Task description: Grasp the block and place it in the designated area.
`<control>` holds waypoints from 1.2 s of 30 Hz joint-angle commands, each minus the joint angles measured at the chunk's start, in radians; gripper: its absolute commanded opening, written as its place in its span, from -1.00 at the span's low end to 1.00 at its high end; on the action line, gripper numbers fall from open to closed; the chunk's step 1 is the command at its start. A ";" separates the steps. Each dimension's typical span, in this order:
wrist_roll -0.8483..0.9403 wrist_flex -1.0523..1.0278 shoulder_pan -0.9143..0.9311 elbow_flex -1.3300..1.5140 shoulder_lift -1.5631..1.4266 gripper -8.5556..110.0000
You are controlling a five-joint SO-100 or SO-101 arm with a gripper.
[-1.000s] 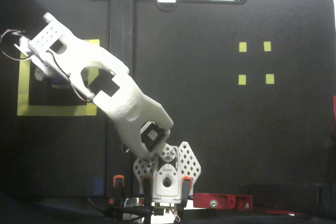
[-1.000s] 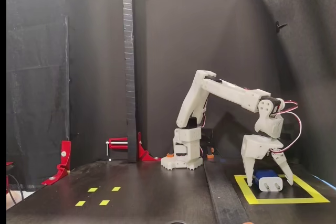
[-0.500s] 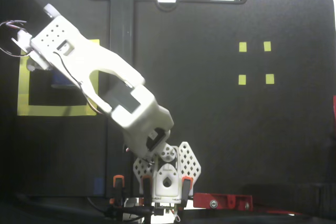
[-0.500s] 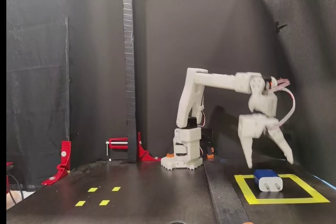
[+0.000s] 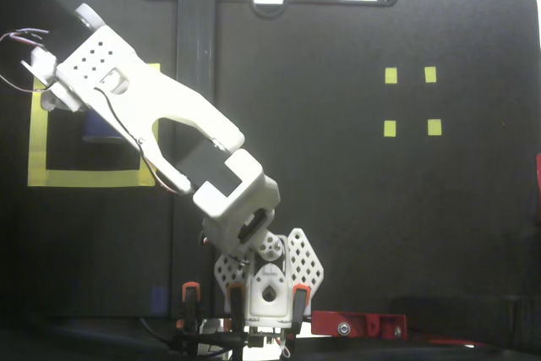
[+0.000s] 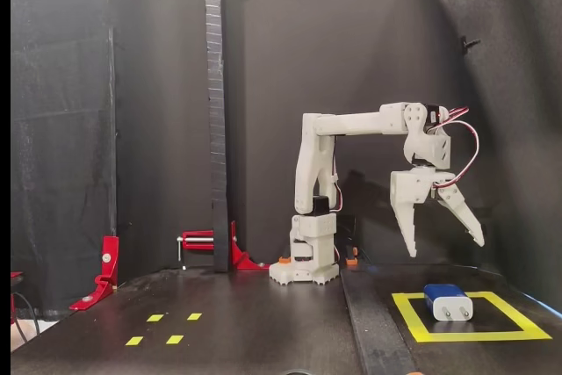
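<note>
Dark-blue plastic, the block [image 6: 448,301] lies flat on the black centre of the yellow tape frame [image 6: 413,316], its pale prongs end facing the side-on fixed view. The end effector [image 6: 446,248] hangs above it, released, fingers spread and empty. The block looks light, rigid and smooth, so likely a little slippery; its two long flat sides seem the best hold, clear of the prongs. On the worktop [image 5: 338,209], the arm hides most of it from above.

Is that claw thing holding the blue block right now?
No. In a fixed view the tool hangs open above the block, which lies on the black centre inside the yellow tape frame.
</note>
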State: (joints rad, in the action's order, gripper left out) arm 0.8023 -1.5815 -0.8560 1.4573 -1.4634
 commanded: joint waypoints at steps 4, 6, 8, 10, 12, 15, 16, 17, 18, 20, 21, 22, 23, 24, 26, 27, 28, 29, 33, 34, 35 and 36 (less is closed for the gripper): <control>0.006 0.003 0.015 -0.017 -0.055 -0.36; 0.006 0.005 0.017 -0.017 -0.055 -0.46; 0.006 0.006 0.017 -0.017 -0.057 -0.57; 0.006 0.006 0.018 -0.017 -0.058 -0.69; 0.005 0.006 0.018 -0.017 -0.060 -0.78; 0.005 0.006 0.020 -0.017 -0.061 -0.85; 0.005 0.008 0.021 -0.018 -0.061 -0.85; 0.005 0.009 0.023 -0.018 -0.061 -0.85; 0.005 0.011 0.023 -0.018 -0.061 -0.85; 0.003 0.014 0.025 -0.018 -0.061 -0.85; 0.003 0.017 0.025 -0.018 -0.061 -0.85; 0.000 0.018 0.026 -0.018 -0.061 -0.85; -0.006 0.025 0.026 -0.018 -0.061 -0.85; -0.018 0.031 0.028 -0.018 -0.061 -0.85; -0.060 0.049 0.029 -0.018 -0.061 -0.85; -0.089 0.058 0.029 -0.018 -0.061 -0.85; -0.123 0.067 0.029 -0.018 -0.061 -0.85; -0.163 0.077 0.031 -0.018 -0.061 -0.85; -0.353 0.106 0.038 -0.017 -0.061 -0.86; -0.399 0.107 0.040 -0.015 -0.060 -0.86; -0.453 0.109 0.041 -0.015 -0.060 -0.86; -0.509 0.110 0.046 -0.015 -0.060 -0.86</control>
State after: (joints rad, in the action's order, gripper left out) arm 0.3758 -1.4772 -0.8191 1.4573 -1.4680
